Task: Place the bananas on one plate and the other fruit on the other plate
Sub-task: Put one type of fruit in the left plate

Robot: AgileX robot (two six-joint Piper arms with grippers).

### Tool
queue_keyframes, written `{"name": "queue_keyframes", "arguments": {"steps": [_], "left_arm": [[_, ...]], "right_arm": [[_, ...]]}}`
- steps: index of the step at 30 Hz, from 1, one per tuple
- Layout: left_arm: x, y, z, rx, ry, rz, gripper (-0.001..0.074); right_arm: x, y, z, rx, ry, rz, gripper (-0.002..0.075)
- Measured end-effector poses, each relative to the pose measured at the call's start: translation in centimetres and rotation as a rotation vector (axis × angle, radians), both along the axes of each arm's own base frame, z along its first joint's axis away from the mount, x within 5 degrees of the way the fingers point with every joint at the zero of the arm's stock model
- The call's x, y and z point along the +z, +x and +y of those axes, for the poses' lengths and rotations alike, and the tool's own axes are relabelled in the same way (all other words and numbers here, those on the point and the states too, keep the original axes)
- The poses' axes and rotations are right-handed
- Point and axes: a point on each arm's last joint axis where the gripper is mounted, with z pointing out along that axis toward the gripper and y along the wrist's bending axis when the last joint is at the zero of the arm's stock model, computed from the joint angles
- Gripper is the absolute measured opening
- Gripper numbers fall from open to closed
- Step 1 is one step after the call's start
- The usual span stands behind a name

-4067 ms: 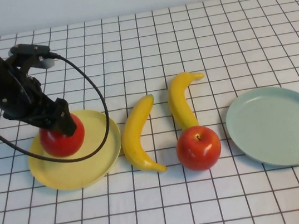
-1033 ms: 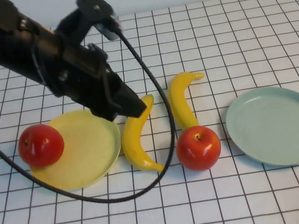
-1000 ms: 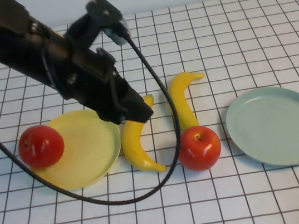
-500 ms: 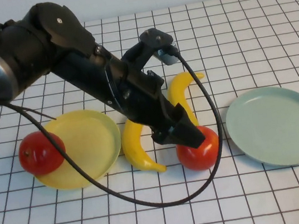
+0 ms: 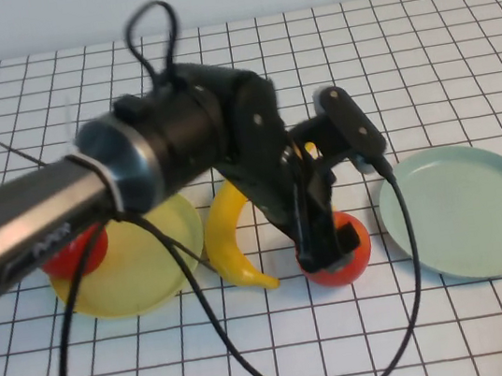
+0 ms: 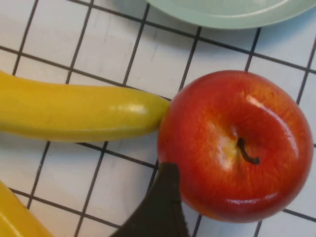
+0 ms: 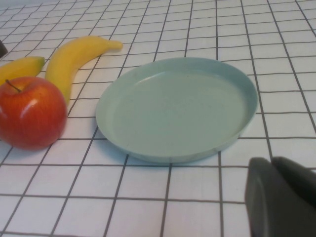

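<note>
The left gripper [image 5: 322, 251] hovers just above the apple [image 5: 341, 250] at the blue-green plate's [image 5: 467, 212] nine o'clock, finger state unclear; right gripper [image 7: 281, 197] waits near that plate.

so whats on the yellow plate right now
One red apple sits at the left edge of the yellow plate, mostly hidden by the left arm, so its footing is unclear. The left gripper is just above the other apple; the right gripper waits near the blue-green plate.
</note>
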Motion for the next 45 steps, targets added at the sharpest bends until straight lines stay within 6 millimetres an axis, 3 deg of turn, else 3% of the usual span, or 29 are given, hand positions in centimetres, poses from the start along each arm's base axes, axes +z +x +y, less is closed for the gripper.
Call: {"name": "queue_keyframes", "arguments": {"steps": [6, 19, 45], "left_arm": [[-1.8, -0.1, -1.1, 0.05, 0.042, 0.006, 0.0668], [-3.3, 0.7, -1.7, 0.092, 0.017, -0.002, 0.0668], [-3.6, 0.9, -2.0, 0.161, -0.003, 0.025, 0.0668]], "right_arm": [[0.0, 0.0, 0.0, 0.0, 0.0, 0.0, -0.0017], [0.0, 0.0, 0.0, 0.0, 0.0, 0.0, -0.0017], [0.0, 0.0, 0.0, 0.0, 0.0, 0.0, -0.0017]]}}
